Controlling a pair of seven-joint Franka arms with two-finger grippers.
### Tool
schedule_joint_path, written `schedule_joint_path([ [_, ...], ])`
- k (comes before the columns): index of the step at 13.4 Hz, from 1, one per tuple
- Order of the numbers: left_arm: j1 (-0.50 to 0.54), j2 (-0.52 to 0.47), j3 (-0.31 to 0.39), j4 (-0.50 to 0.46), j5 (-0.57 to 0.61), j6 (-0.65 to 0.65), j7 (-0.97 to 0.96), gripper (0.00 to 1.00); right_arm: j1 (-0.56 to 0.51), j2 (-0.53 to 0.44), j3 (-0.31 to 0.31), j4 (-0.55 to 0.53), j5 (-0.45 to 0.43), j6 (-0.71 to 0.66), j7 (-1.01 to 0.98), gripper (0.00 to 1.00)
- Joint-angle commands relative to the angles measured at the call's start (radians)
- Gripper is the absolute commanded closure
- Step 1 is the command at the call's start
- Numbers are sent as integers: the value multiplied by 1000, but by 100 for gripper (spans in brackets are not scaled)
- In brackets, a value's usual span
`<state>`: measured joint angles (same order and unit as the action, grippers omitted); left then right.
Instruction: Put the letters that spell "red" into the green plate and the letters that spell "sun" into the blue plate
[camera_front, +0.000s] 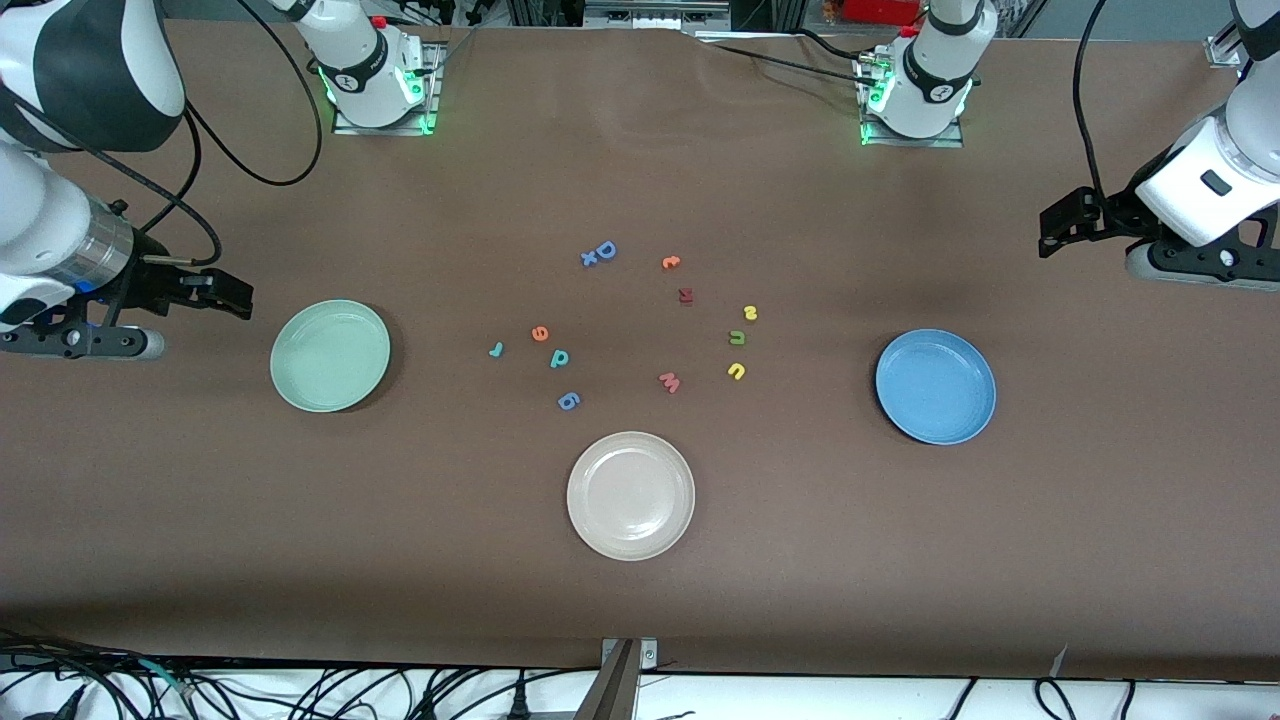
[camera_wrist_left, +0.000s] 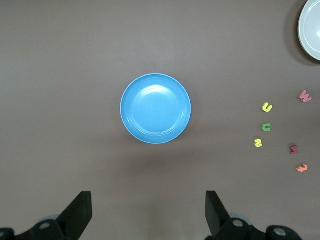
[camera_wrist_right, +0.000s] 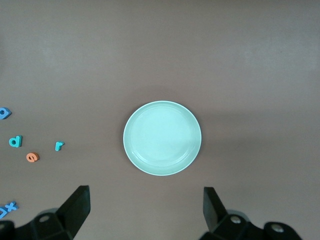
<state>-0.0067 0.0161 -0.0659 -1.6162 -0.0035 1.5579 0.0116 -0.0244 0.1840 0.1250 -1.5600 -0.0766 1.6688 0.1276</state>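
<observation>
Beige plate (camera_front: 630, 495) untouched; left tool (camera_wrist_left: 147, 215) and right tool (camera_wrist_right: 145, 212) spread wide, holding nothing.

A brown table (camera_front: 640, 600) fills almost all the front view, its surface matte and plain; soft shadows lie along its near edge and at the far end; below the near edge runs a white strip (camera_front: 800, 695) with many black cables (camera_front: 300, 690); a grey metal bracket (camera_front: 625, 680) stands at the middle of that edge; at the far edge are metal frames (camera_front: 650, 12).
</observation>
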Motion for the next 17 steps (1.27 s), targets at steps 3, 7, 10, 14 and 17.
schedule_joint_path([
  [3, 2, -15, 0, -11, -10, -4, 11, 0, -16, -20, 10, -22, 0, -1, -16, 0],
  [7, 4, -15, 0, -11, -10, -4, 11, 0, -16, -20, 10, -22, 0, -1, -14, 0],
  [10, 4, -15, 0, -11, -10, -4, 11, 0, -16, -20, 10, -22, 0, -1, -16, 0],
  [14, 1, -15, 1, -13, -21, -9, 11, 0, -16, -20, 2, -18, 0, -1, -17, 0],
  [17, -4, 2, 0, -10, -24, -19, 4, 0, -16, -20, -2, -18, 0, 0, -17, 0],
])
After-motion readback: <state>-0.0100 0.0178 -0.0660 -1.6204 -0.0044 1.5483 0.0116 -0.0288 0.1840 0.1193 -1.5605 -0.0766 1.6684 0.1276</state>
